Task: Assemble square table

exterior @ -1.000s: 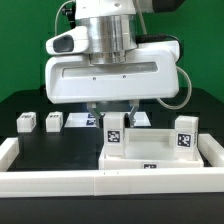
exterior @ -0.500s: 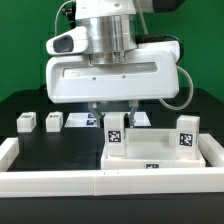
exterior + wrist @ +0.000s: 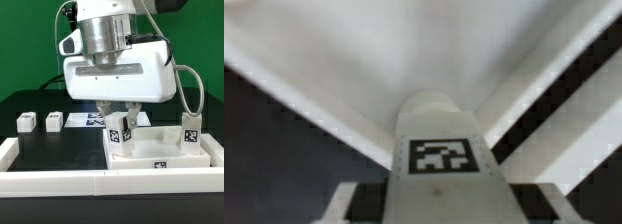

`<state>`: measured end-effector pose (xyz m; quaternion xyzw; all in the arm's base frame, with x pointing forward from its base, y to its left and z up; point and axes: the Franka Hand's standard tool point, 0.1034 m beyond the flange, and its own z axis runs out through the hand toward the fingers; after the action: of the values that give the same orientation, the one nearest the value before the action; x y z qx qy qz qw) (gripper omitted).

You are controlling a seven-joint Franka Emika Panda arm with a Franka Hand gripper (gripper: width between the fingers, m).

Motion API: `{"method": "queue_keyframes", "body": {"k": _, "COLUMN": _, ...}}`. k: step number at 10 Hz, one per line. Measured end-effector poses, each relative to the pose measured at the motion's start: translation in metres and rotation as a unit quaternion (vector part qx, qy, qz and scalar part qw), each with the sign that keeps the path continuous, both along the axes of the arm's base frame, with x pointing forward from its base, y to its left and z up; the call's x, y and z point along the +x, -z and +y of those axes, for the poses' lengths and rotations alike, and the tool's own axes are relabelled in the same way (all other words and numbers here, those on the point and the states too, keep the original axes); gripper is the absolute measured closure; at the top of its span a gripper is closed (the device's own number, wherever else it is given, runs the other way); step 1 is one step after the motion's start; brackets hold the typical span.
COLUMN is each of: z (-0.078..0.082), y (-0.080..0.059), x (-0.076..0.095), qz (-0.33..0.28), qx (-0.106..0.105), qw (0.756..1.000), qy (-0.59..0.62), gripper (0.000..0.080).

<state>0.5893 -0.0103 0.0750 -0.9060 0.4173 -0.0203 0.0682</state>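
Observation:
The white square table top (image 3: 160, 160) lies at the exterior view's front right, against the border rails. Two tagged white legs stand on it: one (image 3: 120, 131) at its near-left part and one (image 3: 190, 135) at its right. My gripper (image 3: 120, 116) reaches down over the first leg, one finger on each side. In the wrist view that leg (image 3: 445, 140) fills the gap between my fingers (image 3: 359, 205), its tag facing the camera, so my gripper (image 3: 446, 205) is shut on it. Two loose legs (image 3: 26, 121) (image 3: 54, 121) lie on the black table at the left.
Long white border rails run along the front (image 3: 60, 181) and the left (image 3: 8, 150) of the table. The marker board (image 3: 88, 120) lies flat to the right of the loose legs. The big white hand housing (image 3: 115, 75) hides the area behind the table top.
My hand has swung toward the exterior view's right and tilted, still on the leg. The table top with its two legs has shifted slightly right. The loose legs have not moved.

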Motion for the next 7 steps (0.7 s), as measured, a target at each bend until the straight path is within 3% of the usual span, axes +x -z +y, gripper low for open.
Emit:
{"method": "queue_keyframes", "body": {"k": 4, "z": 0.013, "y": 0.001, "x": 0.000, "qz": 0.020, "qx": 0.030, "qw": 0.982, "qy": 0.188, "gripper": 0.0509}}
{"method": "queue_keyframes", "body": {"k": 7, "z": 0.014, "y": 0.001, "x": 0.000, "qz": 0.020, "qx": 0.027, "qw": 0.986, "qy": 0.165, "gripper": 0.0504}}
